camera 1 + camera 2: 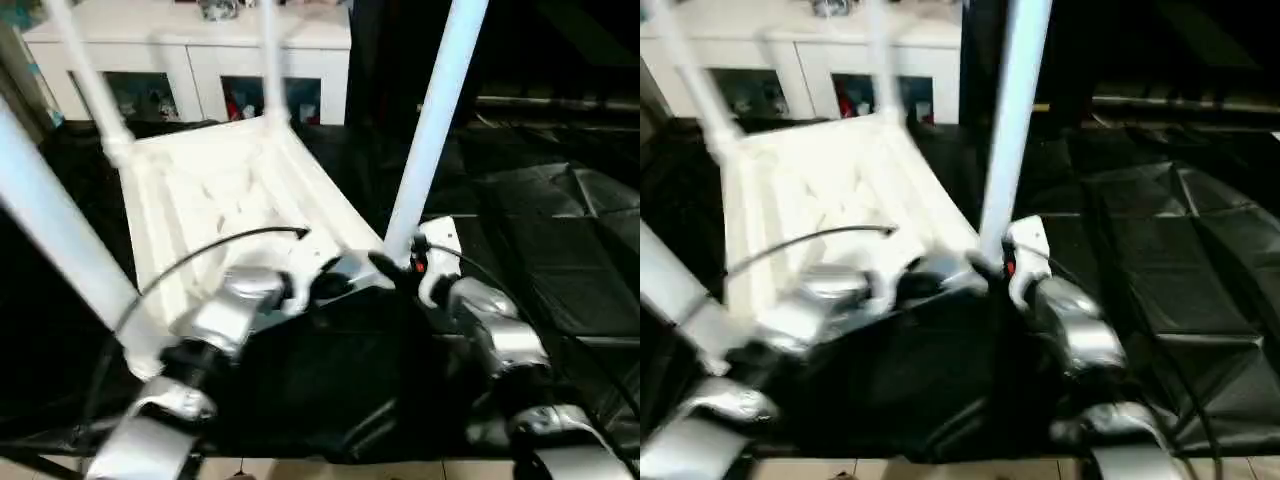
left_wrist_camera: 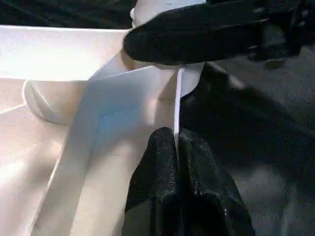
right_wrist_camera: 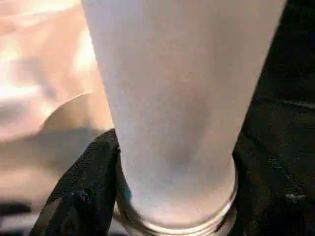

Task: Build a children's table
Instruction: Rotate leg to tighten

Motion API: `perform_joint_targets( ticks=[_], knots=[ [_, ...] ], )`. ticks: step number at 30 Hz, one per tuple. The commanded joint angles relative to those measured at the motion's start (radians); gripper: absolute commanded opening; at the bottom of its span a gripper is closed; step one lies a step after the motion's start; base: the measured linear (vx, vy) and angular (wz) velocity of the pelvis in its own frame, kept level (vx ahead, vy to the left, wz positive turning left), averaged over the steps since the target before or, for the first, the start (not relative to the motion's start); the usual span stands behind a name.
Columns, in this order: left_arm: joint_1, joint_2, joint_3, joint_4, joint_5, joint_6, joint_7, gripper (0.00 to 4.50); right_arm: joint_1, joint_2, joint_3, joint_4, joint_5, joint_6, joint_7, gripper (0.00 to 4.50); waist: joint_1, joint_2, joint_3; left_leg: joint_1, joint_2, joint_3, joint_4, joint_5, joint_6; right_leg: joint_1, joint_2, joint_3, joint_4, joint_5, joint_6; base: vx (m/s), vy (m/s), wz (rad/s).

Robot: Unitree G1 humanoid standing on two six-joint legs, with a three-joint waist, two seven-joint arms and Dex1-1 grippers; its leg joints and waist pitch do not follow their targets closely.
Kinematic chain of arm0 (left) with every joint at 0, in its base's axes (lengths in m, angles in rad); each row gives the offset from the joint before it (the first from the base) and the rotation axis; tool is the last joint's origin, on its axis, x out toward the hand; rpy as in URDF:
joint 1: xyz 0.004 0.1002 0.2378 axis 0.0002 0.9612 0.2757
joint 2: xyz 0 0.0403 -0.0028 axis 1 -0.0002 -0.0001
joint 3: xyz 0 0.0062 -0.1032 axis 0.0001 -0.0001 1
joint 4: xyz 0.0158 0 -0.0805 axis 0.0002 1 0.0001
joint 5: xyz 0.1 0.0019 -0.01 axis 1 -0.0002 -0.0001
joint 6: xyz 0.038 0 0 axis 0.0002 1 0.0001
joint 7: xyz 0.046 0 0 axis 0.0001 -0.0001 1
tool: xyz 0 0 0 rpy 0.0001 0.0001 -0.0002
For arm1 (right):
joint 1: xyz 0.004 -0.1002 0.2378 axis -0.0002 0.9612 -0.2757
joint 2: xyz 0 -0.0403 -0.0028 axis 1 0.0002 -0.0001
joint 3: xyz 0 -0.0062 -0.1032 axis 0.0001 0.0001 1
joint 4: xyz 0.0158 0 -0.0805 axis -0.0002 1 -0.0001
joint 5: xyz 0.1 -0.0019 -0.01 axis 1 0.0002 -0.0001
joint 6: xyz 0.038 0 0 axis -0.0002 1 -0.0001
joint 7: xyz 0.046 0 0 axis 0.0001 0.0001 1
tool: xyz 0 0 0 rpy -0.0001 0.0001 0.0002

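The children's table [image 1: 225, 200] lies upside down in front of me on black sheeting [image 1: 560, 250], its ribbed underside facing up and its legs standing up out of the corner sockets. My left gripper [image 2: 176, 147] has its two black fingers pressed together on the thin white rim of the tabletop at the near corner, pinching that edge flat between them. My right gripper [image 3: 174, 196] is spread around the base of the near right leg [image 1: 432, 130], one black finger [image 3: 86, 191] against each side of the tube just where it meets its socket (the leg stands nearly upright, leaning a little). A white cabinet [image 1: 190, 60] stands behind the table.
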Motion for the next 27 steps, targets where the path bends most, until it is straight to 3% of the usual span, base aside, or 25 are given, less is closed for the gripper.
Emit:
perform_joint_targets(
  ticks=[1, 3, 4, 5, 6, 7, 12, 15, 18, 20, 22, 26, 27],
  knots=[
    [-0.009, -0.068, -0.032, 0.007, -0.012, -0.012, 0.035, 0.0, 0.002, 0.034, 0.035, 0.06, -0.022, 0.019, -0.02, 2.74, -0.001, -0.012, -0.053, 0.001, 0.03, -0.014, -0.079, -0.243, 0.017, 0.039, -0.065, 0.04, -0.104, -0.435, -0.134, 0.0, 0.0, 0.0],
    [-0.013, -0.087, -0.041, 0.027, 0.005, -0.02, 0.046, 0.0, -0.009, 0.045, 0.049, 0.072, -0.045, -0.008, -0.019, 2.74, 0.001, -0.014, -0.054, 0.004, 0.028, -0.01, -0.075, -0.239, 0.029, 0.036, -0.064, 0.042, -0.103, -0.391, -0.146, 0.0, 0.0, 0.0],
    [-0.015, -0.088, -0.042, 0.035, 0.011, -0.023, 0.049, 0.0, -0.012, 0.049, 0.052, 0.075, -0.05, -0.019, -0.016, 2.74, 0.001, -0.005, -0.056, 0.002, 0.028, -0.011, -0.076, -0.231, 0.03, 0.038, -0.065, 0.043, -0.1, -0.375, -0.153, 0.0, 0.0, 0.0],
    [-0.015, -0.088, -0.042, 0.038, 0.012, -0.024, 0.05, 0.0, -0.013, 0.05, 0.052, 0.075, -0.051, -0.022, -0.015, 2.74, -0.001, -0.011, -0.056, -0.003, 0.028, -0.01, -0.076, -0.222, 0.037, 0.041, -0.063, 0.042, -0.099, -0.345, -0.159, 0.0, 0.0, 0.0],
    [-0.016, -0.083, -0.042, 0.042, 0.016, -0.027, 0.049, 0.0, -0.012, 0.052, 0.052, 0.067, -0.043, -0.033, 0.004, 3.44, 0.001, -0.011, -0.057, -0.002, 0.028, -0.01, -0.075, -0.219, 0.043, 0.041, -0.064, 0.043, -0.097, -0.327, -0.165, 0.0, 0.0, 0.0],
    [-0.021, -0.065, -0.034, 0.049, 0.015, -0.032, 0.04, 0.0, -0.007, 0.055, 0.035, 0.035, -0.001, -0.053, 0.061, 3.44, 0.001, -0.011, -0.056, -0.003, 0.028, -0.01, -0.075, -0.219, 0.046, 0.042, -0.064, 0.043, -0.095, -0.323, -0.168, 0.0, 0.0, 0.0],
    [-0.02, -0.015, -0.028, 0.034, 0.003, -0.056, -0.027, 0.0, -0.001, 0.027, 0.032, -0.023, 0.034, -0.054, 0.152, 3.85, 0.004, -0.011, -0.057, -0.005, 0.029, -0.009, -0.076, -0.209, 0.065, 0.043, -0.064, 0.042, -0.095, -0.315, -0.177, 0.0, 0.0, 0.0],
    [-0.008, 0.028, -0.026, 0.005, -0.017, -0.089, -0.109, 0.0, 0.008, -0.022, 0.047, -0.076, 0.055, -0.008, 0.266, 4.1, 0.006, -0.012, -0.059, -0.01, 0.03, -0.01, -0.075, -0.185, 0.079, 0.049, -0.065, 0.042, -0.09, -0.287, -0.179, 0.0, 0.0, 0.0],
    [0.011, 0.091, -0.019, -0.031, -0.041, -0.117, -0.204, 0.0, 0.051, -0.126, 0.111, -0.175, 0.067, 0.048, 0.458, 4.1, 0.011, -0.011, -0.062, -0.01, 0.034, -0.009, -0.07, -0.155, 0.091, 0.048, -0.065, 0.042, -0.088, -0.252, -0.185, 0.0, 0.0, 0.0],
    [0.048, 0.154, -0.022, -0.105, -0.099, -0.114, -0.359, 0.0, 0.082, -0.208, 0.134, -0.228, 0.077, 0.061, 0.581, 4.1, 0.01, -0.01, -0.062, -0.017, 0.036, -0.011, -0.07, -0.131, 0.097, 0.052, -0.066, 0.041, -0.078, -0.207, -0.205, 0.0, 0.0, 0.0],
    [0.069, 0.193, -0.03, -0.152, -0.129, -0.092, -0.441, 0.0, 0.093, -0.243, 0.14, -0.25, 0.086, 0.067, 0.633, 4.1, 0.009, -0.008, -0.065, -0.016, 0.039, -0.011, -0.069, -0.108, 0.106, 0.052, -0.067, 0.041, -0.069, -0.149, -0.227, 0.0, 0.0, 0.0],
    [0.08, 0.23, -0.02, -0.179, -0.154, -0.075, -0.487, 0.0, 0.115, -0.287, 0.155, -0.292, 0.088, 0.079, 0.711, 4.1, 0.016, -0.003, -0.068, -0.005, 0.041, -0.003, -0.06, -0.069, 0.133, 0.043, -0.059, 0.042, -0.054, -0.013, -0.287, 0.0, 0.0, 0.0],
    [0.082, 0.237, -0.015, -0.183, -0.16, -0.072, -0.5, 0.0, 0.123, -0.3, 0.162, -0.313, 0.094, 0.094, 0.734, 4.1, 0.02, -0.005, -0.067, -0.009, 0.041, -0.003, -0.06, -0.07, 0.135, 0.047, -0.06, 0.042, -0.053, -0.016, -0.287, 0.0, 0.0, 0.0]
  ],
)
